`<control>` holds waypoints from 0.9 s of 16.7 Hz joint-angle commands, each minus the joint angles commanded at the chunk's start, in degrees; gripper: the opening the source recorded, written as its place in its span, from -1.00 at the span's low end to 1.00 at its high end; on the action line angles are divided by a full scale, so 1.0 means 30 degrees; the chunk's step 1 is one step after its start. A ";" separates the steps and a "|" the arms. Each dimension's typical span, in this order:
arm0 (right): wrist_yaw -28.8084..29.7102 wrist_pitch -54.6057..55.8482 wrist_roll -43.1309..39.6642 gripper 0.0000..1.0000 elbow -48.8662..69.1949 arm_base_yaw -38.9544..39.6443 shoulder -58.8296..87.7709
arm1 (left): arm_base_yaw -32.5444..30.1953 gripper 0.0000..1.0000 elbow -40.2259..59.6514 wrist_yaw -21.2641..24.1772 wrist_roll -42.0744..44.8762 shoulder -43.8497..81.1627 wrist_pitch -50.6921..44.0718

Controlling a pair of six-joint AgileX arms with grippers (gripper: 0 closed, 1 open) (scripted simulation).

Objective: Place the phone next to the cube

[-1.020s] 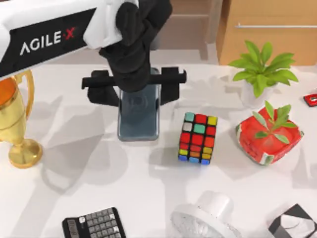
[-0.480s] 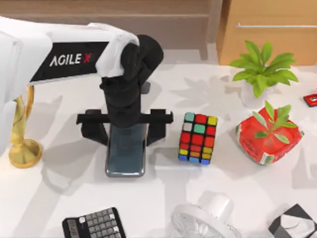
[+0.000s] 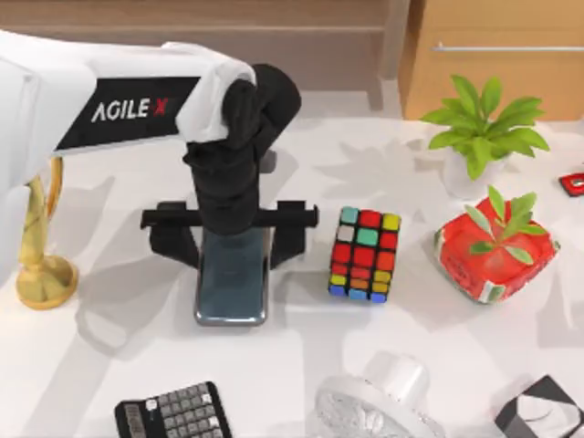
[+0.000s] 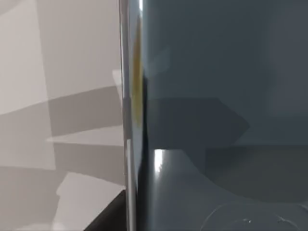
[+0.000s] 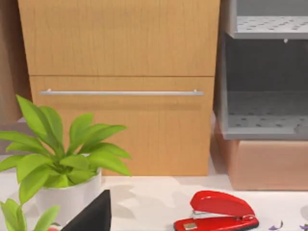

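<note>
The phone [image 3: 232, 285], a dark blue-grey glass slab with a thin silver rim, lies lengthwise on the white table left of the cube [image 3: 365, 254]. A gap of about one cube width separates them. My left gripper [image 3: 233, 239] reaches down over the phone's far half, one black finger at each long side, shut on it. In the left wrist view the phone's glass face [image 4: 221, 96] and silver edge sit very close to the camera. The cube has a black frame and red, teal, yellow and orange stickers. A dark part of my right gripper [image 5: 94, 216] shows in the right wrist view, parked off to the right.
A gold trophy [image 3: 36, 265] stands at the left edge and a black calculator [image 3: 173, 412] at the near edge. A white fan [image 3: 379, 406], a red leafy box [image 3: 493, 251], a potted plant [image 3: 479, 128], a black-and-white box [image 3: 543, 411] and a red stapler [image 5: 216, 211] are also here.
Over the second my left gripper brought the phone toward the near edge and slightly left. In the last half second it has barely moved.
</note>
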 joint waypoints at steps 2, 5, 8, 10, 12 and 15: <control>0.0000 0.0000 0.0000 1.00 0.0000 0.0000 0.0000 | 0.0000 -0.25 0.0000 0.0000 0.0000 0.0000 0.0000; 0.0000 0.0000 0.0000 1.00 0.0000 0.0000 0.0000 | 0.0000 0.21 0.0000 0.0000 0.0000 0.0000 0.0000; 0.0000 0.0000 0.0000 1.00 0.0000 0.0000 0.0000 | 0.0000 0.66 0.0000 0.0000 0.0000 0.0000 0.0000; 0.0000 0.0000 0.0000 1.00 0.0000 0.0000 0.0000 | 0.0000 0.96 0.0000 0.0000 0.0000 0.0000 0.0000; 0.0000 0.0000 0.0000 1.00 0.0000 0.0000 0.0000 | 0.0000 1.00 0.0000 0.0000 0.0000 0.0000 0.0000; 0.0000 0.0000 0.0000 1.00 0.0000 0.0000 0.0000 | 0.0000 1.00 0.0000 0.0000 0.0000 0.0000 0.0000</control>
